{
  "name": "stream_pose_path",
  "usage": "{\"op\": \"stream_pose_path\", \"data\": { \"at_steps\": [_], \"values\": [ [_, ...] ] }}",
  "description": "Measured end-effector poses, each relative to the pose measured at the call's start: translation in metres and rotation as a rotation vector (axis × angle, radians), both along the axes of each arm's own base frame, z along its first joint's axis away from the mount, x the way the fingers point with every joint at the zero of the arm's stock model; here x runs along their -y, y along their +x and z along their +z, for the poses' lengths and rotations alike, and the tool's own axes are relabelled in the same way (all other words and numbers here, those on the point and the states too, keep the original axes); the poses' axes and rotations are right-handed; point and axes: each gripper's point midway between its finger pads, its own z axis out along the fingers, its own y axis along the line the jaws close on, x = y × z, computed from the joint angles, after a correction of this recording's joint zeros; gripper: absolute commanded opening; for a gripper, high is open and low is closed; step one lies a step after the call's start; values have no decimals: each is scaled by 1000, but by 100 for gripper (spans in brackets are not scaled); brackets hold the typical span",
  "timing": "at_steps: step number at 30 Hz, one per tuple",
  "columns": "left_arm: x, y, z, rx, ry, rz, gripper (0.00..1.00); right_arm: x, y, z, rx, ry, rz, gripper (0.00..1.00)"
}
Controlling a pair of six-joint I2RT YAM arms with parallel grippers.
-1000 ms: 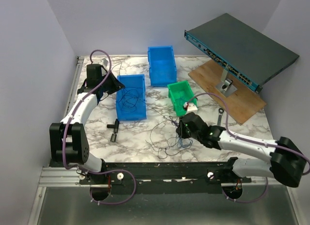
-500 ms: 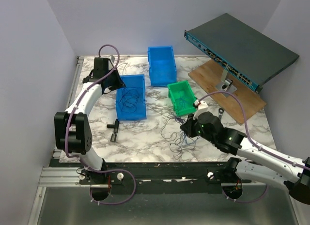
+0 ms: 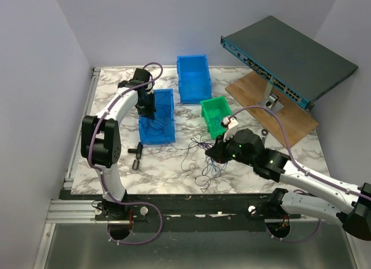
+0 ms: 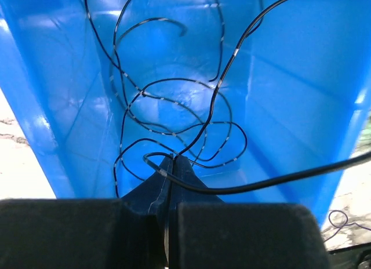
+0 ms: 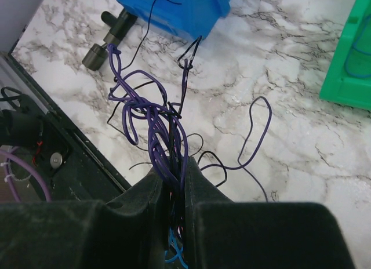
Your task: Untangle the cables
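clamps a tangle of purple, black and blue thread-thin cables point(image 5: 153, 124) in the clenched right tool point(image 5: 174, 176) above the marble worktop point(image 5: 301, 153), long axis toward ten o'clock to the blue plastic bin point(image 4: 290, 106), black strand point(image 4: 278, 180) there pinched by the clenched left tool point(image 4: 170, 164).

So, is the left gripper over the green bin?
No, the left gripper is shut on a black cable inside a blue bin.

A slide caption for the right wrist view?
Right end effector shut on tangled thin cables above the marble table.
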Motion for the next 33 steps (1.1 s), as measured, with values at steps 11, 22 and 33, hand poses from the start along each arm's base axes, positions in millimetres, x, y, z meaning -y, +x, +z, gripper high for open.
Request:
{"op": "stream_pose_path", "data": {
  "at_steps": [11, 22, 33],
  "values": [
    [1, -14, -3, -55, 49, -30, 49, -13, 5, -5, -6, 8, 21, 1],
    [17, -34, 90, 251, -58, -43, 68, -32, 21, -27, -70, -44, -3, 1],
    [32, -126, 72, 383, -334, 6, 64, -47, 51, -5, -34, -27, -92, 1]
  ]
}}
